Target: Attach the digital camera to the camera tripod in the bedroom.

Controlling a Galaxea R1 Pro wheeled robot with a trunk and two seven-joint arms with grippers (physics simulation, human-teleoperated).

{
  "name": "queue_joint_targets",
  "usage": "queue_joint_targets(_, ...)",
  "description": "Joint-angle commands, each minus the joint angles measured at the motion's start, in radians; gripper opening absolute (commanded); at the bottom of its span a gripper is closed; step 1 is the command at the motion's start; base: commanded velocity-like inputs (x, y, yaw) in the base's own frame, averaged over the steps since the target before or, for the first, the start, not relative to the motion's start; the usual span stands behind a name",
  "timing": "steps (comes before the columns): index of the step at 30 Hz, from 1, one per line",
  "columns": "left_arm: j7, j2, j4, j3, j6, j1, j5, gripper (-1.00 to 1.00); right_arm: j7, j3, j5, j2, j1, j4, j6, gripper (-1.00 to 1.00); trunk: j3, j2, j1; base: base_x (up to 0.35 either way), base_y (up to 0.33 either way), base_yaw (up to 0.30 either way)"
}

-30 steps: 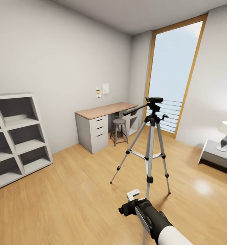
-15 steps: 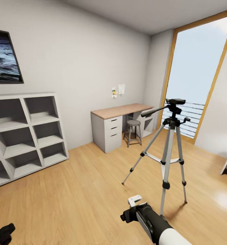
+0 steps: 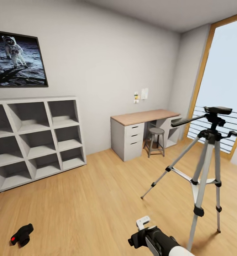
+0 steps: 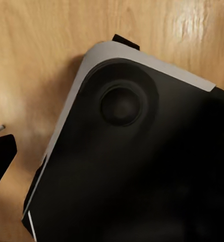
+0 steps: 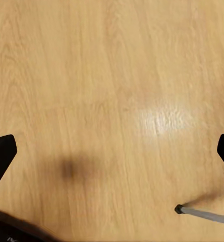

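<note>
The digital camera (image 3: 21,234), small and black with a red dot, lies on the wood floor at the lower left of the head view. The camera tripod (image 3: 205,167) stands at the right on silver legs, its black pan head and side handle bare on top. My right arm (image 3: 161,243) reaches in at the bottom, just left of the tripod's near leg. My right gripper (image 5: 112,154) is open over bare floor, with one tripod foot (image 5: 180,208) close by. My left gripper (image 4: 112,161) hangs over the robot's own dark base (image 4: 142,166); one black fingertip (image 4: 1,161) shows at the picture's edge.
A grey cube shelf (image 3: 33,138) stands against the left wall under a framed astronaut picture (image 3: 17,58). A desk with drawers (image 3: 140,131) and a round stool (image 3: 156,140) sit at the back. A tall wood-framed window (image 3: 221,89) with a railing is behind the tripod.
The head view has swung left, so the tripod sits further right in the picture. The shelf, the astronaut picture and the digital camera on the floor have come more fully into view.
</note>
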Motion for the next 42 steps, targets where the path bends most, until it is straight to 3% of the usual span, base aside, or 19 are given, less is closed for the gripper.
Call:
queue_joint_targets(1, 0.003, 0.003, -0.003, 0.005, -0.001, 0.000, 0.022, 1.00, 0.003, 0.001, 0.006, 0.000, 0.000, 0.015, -0.007, 1.00, -0.001, 0.000, 0.001, 0.317, 0.000, 0.291)
queue_joint_targets(2, 0.005, 0.006, -0.004, 0.004, -0.001, 0.000, 0.052, 1.00, 0.003, 0.001, 0.006, 0.000, -0.001, 0.038, -0.025, 1.00, -0.001, 0.000, 0.001, 0.319, 0.000, 0.291)
queue_joint_targets(6, 0.006, 0.014, -0.005, 0.004, 0.000, 0.000, 0.082, 1.00, 0.002, 0.001, 0.007, -0.001, -0.001, 0.076, -0.061, 1.00, -0.001, 0.000, 0.001, 0.320, 0.000, 0.291)
queue_joint_targets(12, 0.006, 0.018, -0.005, 0.004, 0.004, 0.000, 0.091, 1.00, 0.001, 0.000, 0.005, -0.007, 0.000, 0.142, -0.083, 1.00, -0.001, 0.000, 0.001, 0.321, 0.000, 0.291)
queue_joint_targets(16, 0.006, 0.017, -0.002, 0.004, 0.003, 0.000, 0.094, 1.00, 0.002, 0.002, 0.006, -0.028, 0.004, 0.249, -0.087, 1.00, -0.001, 0.000, 0.001, 0.321, 0.000, 0.291)
queue_joint_targets(20, 0.006, 0.016, 0.003, 0.004, 0.001, 0.000, 0.094, 1.00, 0.001, 0.002, 0.005, -0.057, 0.056, 0.272, -0.088, 1.00, -0.001, 0.000, 0.001, 0.306, 0.000, 0.291)
queue_joint_targets(22, 0.006, 0.015, 0.004, 0.005, 0.000, 0.000, 0.094, 1.00, 0.000, 0.002, 0.005, -0.076, 0.111, 0.276, -0.088, 1.00, -0.001, 0.000, 0.001, 0.132, 0.000, 0.194)
queue_joint_targets(30, 0.006, 0.014, 0.003, 0.005, -0.001, 0.000, 0.094, 1.00, -0.001, 0.005, 0.007, -0.126, 0.197, 0.277, -0.092, 1.00, -0.001, 0.000, 0.001, 0.039, 0.000, 0.039)
queue_joint_targets(35, 0.006, 0.015, 0.008, 0.005, 0.000, 0.000, 0.095, 1.00, -0.003, 0.005, 0.006, -0.142, 0.240, 0.277, -0.151, 1.00, -0.001, 0.000, 0.001, 0.220, 0.000, 0.002)
queue_joint_targets(37, 0.006, 0.016, 0.011, 0.005, 0.000, 0.000, 0.097, 1.00, -0.007, 0.005, 0.007, -0.146, 0.258, 0.277, -0.209, 1.00, -0.001, 0.000, 0.001, 0.301, 0.000, 0.000)
queue_joint_targets(42, 0.006, 0.015, 0.013, 0.005, 0.000, 0.000, 0.098, 1.00, -0.014, 0.005, 0.007, -0.148, 0.265, 0.277, -0.236, 1.00, -0.001, 0.000, 0.001, 0.316, 0.000, 0.000)
